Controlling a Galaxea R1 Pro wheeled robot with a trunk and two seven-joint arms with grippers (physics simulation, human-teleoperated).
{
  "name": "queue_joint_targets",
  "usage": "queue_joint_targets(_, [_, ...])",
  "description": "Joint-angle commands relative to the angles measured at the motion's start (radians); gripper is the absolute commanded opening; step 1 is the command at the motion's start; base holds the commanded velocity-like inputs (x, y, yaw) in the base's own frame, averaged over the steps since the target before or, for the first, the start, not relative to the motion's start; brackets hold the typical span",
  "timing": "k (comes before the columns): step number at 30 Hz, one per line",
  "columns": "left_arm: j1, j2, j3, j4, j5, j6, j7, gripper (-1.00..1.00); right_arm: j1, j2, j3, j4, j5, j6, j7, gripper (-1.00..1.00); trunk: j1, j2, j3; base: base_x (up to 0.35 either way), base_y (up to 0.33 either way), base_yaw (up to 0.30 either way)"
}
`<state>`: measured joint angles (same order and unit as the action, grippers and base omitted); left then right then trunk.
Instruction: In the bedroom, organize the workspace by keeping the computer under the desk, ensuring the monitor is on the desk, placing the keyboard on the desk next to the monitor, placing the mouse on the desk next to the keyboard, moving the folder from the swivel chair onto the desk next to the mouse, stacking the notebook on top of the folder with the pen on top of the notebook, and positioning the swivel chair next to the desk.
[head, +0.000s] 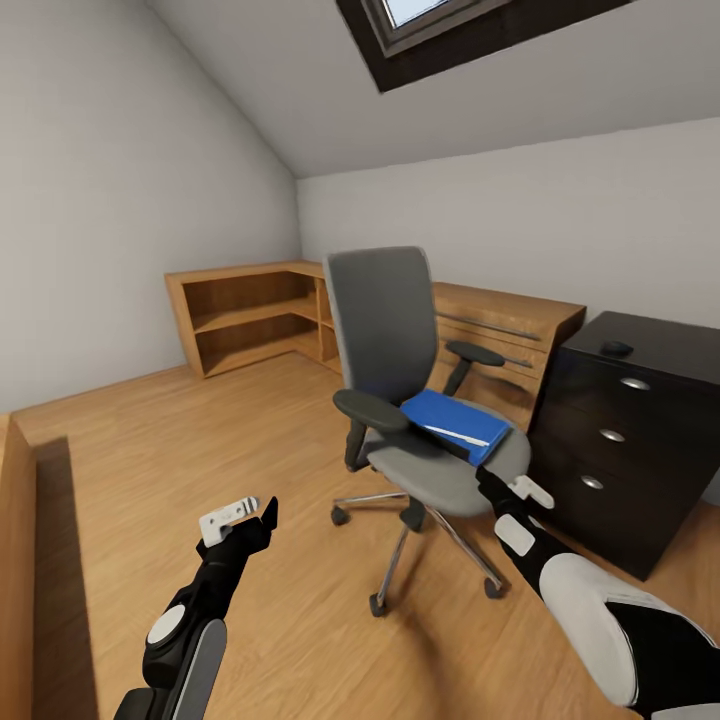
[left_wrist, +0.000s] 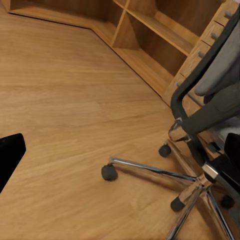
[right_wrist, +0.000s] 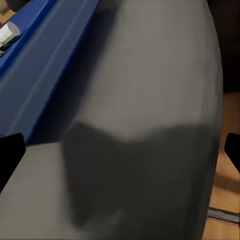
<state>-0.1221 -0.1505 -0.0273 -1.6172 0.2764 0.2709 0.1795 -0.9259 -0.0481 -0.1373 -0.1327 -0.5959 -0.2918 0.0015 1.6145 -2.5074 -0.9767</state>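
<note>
From the head, the blue folder (head: 455, 424) lies on the seat of the swivel chair (head: 385, 330), and the right claw (head: 490, 485) is just by the seat's edge – the left claw (head: 262, 517) hangs over the floor, and I cannot tell if it is apart. The left wrist looks at the chair's shiny legs (left_wrist: 165, 172). The right wrist has its dark tips apart over the grey seat (right_wrist: 150, 100), beside the folder (right_wrist: 45, 55) – a push could roll the chair away

— What's hard to make out?
— The skylight (head: 440, 25) is cut by the top edge; a small dark object (head: 616, 348) on the black drawer cabinet (head: 625, 440) is too small to name.
— And the folder (head: 455, 422)?
— Its near corner hides behind the right end effector (head: 487, 480).
</note>
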Motion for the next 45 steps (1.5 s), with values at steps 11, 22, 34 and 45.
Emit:
queue_joint_targets(11, [-0.001, 0.000, -0.002, -0.001, 0.010, 0.004, 0.008, 1.00, -0.001, 0.002, 0.003, 0.001, 0.002, 0.000, 0.005, 1.00, 0.000, 0.000, -0.001, 0.305, 0.000, 0.000])
queue_joint_targets(22, [-0.001, 0.000, -0.002, -0.001, 0.010, 0.004, 0.008, 1.00, 0.000, 0.004, 0.001, 0.001, 0.001, -0.001, 0.003, 1.00, 0.000, 0.000, -0.001, 0.065, 0.000, 0.083])
queue_joint_targets(34, [-0.001, 0.000, -0.002, -0.001, 0.010, 0.004, 0.008, 1.00, -0.001, 0.003, 0.002, 0.001, 0.001, -0.001, 0.008, 1.00, 0.000, 0.000, -0.001, 0.152, 0.000, 0.179])
queue_joint_targets(45, [-0.001, 0.000, -0.007, -0.001, 0.010, 0.004, 0.008, 1.00, -0.001, 0.002, 0.004, 0.001, 0.001, -0.001, 0.008, 1.00, 0.000, 0.000, -0.001, 0.317, 0.085, 0.003])
